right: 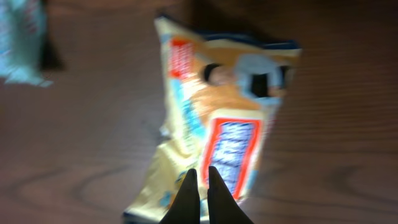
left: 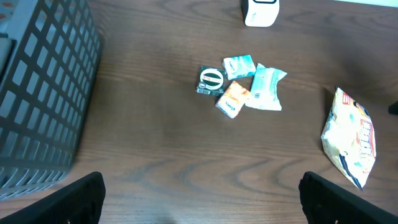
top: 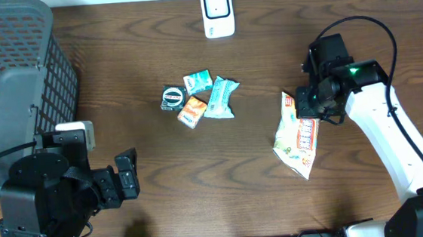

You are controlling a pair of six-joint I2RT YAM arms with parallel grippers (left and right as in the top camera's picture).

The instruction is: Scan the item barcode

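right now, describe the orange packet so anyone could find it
Start at the white scanner at the far edge of the table; a pile of four small packets lies in front of it. The orange packet sits on the pile's near side, between the dark round-logo packet and the long pale blue packet, and it is the only orange one.

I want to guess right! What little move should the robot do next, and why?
The right hand looks pinched shut but empty above the yellow crinkly snack bag, and the small white scanner box stands well away from it. So probably: open the hand, ready to take the bag.
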